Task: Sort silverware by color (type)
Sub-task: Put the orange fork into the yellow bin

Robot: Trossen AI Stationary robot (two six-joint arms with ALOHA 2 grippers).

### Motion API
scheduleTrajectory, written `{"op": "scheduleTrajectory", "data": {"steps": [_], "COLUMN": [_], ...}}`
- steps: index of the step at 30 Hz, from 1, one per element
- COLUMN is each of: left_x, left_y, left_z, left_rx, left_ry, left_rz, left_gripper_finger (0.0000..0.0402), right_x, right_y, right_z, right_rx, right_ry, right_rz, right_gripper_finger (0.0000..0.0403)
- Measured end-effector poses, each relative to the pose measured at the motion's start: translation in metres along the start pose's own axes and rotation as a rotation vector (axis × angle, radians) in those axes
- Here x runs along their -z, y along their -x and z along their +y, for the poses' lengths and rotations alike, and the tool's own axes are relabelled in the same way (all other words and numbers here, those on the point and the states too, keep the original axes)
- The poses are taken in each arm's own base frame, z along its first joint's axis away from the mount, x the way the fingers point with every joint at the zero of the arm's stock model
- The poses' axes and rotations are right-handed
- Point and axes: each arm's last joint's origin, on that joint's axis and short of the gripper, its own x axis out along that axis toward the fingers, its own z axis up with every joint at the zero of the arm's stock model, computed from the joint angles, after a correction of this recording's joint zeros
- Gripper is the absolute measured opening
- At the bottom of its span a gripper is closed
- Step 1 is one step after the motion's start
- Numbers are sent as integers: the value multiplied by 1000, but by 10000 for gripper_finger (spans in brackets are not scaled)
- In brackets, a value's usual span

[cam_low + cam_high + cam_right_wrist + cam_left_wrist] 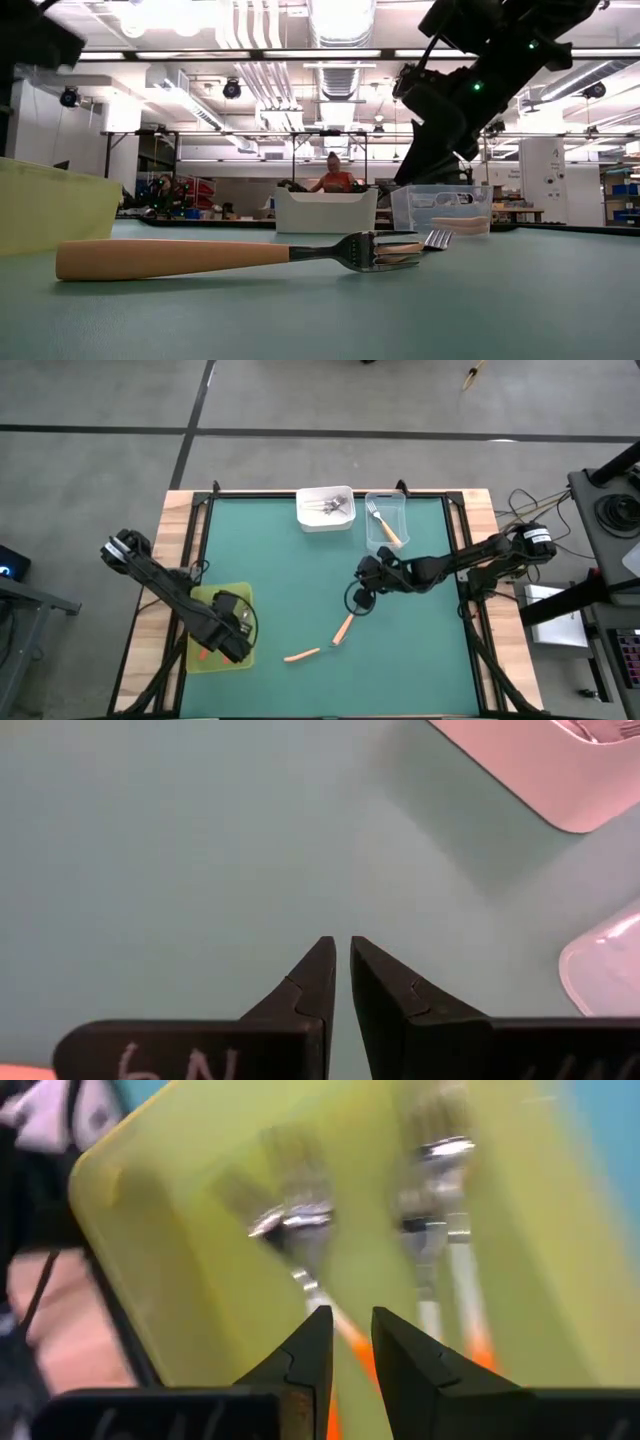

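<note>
My left gripper (232, 635) hangs over the yellow-green tray (212, 600) at the table's near left, pointing steeply down and open. In the left wrist view its fingertips (350, 1325) straddle the red-orange handle (352, 1348) of a fork whose tines (292, 1220) lie on the tray floor (170, 1230). Another red-orange fork (445, 1230) lies beside it. Two light orange forks (343, 628) (302, 654) lie flat on the green mat. My right gripper (361, 593) hovers shut above the mat's middle, nothing between its fingers (342, 952).
A white tray (304, 520) holding forks and a clear tray (371, 538) with a light orange fork (385, 525) stand at the far edge. In the low view the nearer loose fork (180, 258) lies close by. A person (333, 178) sits beyond the table.
</note>
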Motion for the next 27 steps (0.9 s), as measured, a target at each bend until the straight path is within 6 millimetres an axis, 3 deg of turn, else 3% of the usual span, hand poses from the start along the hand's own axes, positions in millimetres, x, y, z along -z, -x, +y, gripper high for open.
{"op": "scheduleTrajectory", "data": {"steps": [9, 13, 18, 23, 27], "left_x": [-10, -19, -21, -14, -12], "left_y": [60, 72, 63, 32, 8], "left_z": [-12, -15, -15, -9, -2], "left_rx": [227, 260, 201, 81, -11], "left_ry": [-188, -239, -349, -427, -375], "left_rz": [-234, -289, -141, 16, 88], "left_gripper_finger": [56, 55, 35, 4, 3], "right_x": [1, 1, 2, 1, 1], "right_y": [1, 1, 1, 1, 1], "right_z": [3, 3, 3, 3, 3], "right_rx": [-31, -31, -29, -28, -28], "right_ry": [-24, -33, -31, -21, -20], "right_rz": [12, 13, 14, 12, 11], "right_gripper_finger": [27, 27, 27, 27, 27]}}
